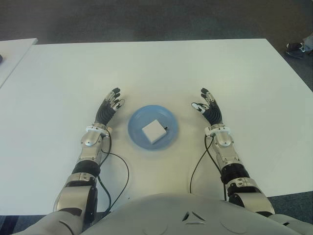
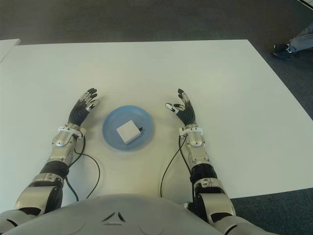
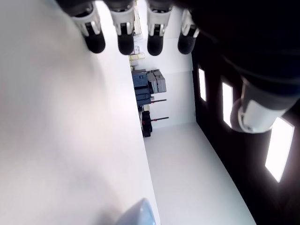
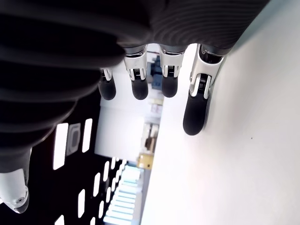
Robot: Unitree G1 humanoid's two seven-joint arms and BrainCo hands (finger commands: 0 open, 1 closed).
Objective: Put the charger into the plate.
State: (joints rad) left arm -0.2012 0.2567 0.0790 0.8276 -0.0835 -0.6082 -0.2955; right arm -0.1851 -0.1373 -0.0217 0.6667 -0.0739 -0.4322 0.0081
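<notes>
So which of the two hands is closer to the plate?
The left hand looks slightly closer to the blue plate; the right hand shows a wider strip of bare table between.

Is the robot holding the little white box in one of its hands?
No, the white charger lies in the blue plate, between the open left robot hand and right robot hand.

Plate [image 3: 138, 213] cut off at the left wrist view's edge.

Lab or office, white table [image 1: 161, 68], dark carpet [image 1: 146, 19], ceiling light panels [image 3: 279, 147]
</notes>
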